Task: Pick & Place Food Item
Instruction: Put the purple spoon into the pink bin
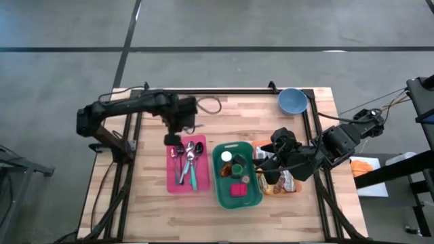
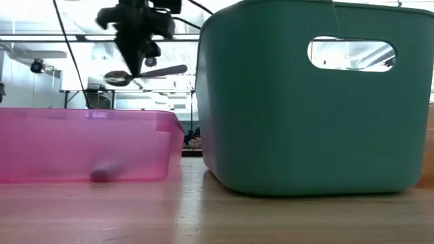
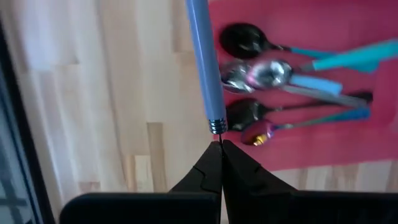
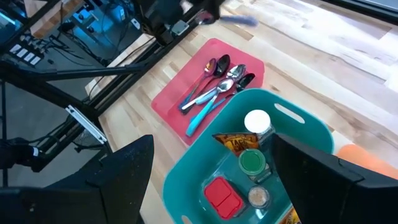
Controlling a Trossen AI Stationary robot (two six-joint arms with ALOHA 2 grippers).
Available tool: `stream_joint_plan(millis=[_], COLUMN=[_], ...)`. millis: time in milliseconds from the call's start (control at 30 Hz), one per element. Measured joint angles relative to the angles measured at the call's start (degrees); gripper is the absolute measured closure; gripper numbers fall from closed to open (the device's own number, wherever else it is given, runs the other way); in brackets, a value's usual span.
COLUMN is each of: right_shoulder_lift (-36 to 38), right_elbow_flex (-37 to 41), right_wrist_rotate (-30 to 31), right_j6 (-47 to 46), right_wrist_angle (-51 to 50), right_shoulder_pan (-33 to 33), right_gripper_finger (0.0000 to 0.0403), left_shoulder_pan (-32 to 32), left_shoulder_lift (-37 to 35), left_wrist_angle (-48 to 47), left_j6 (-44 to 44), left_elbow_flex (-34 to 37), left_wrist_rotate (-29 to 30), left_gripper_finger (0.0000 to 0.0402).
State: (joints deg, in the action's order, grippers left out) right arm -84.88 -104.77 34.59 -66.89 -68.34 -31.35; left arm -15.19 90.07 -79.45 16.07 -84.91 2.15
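High view: right hand (image 1: pixel 266 165) hangs wide over the teal bin (image 1: pixel 220 190); descending carelessly could topple its jars (image 1: pixel 226 157). Left hand (image 1: pixel 173 139), clamped on a spoon (image 3: pixel 203 62), may drop it.

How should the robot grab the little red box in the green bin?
Judging from above, the red box lies flat on the teal bin floor, so come straight down with the open right gripper and pinch its two long sides; the bin's walls block a sideways approach.
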Motion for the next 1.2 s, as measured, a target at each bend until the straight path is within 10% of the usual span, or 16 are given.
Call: stream_joint_plan(millis=[667,1200], right_shoulder_lift=[-0.55,-0.55], right_elbow_flex=[0.0,0.0], right_wrist_rotate=[-0.05,-0.55], right_j6=[-0.66,-4.07], right_wrist_angle=[1.25,1.38], right_shoulder_pan=[0.04,0.04], right_gripper_finger=[0.0084,0.0084], left_shoulder_pan=[23.01,25.65], left_shoulder_lift=[-5.15,-5.13], left_wrist_angle=[14.95,30.73], left_j6=[30.97,64.12], left_elbow_flex=[18.39,28.72], left_wrist_rotate=[2.71,10.98], left_gripper_finger=[0.0401,0.0401])
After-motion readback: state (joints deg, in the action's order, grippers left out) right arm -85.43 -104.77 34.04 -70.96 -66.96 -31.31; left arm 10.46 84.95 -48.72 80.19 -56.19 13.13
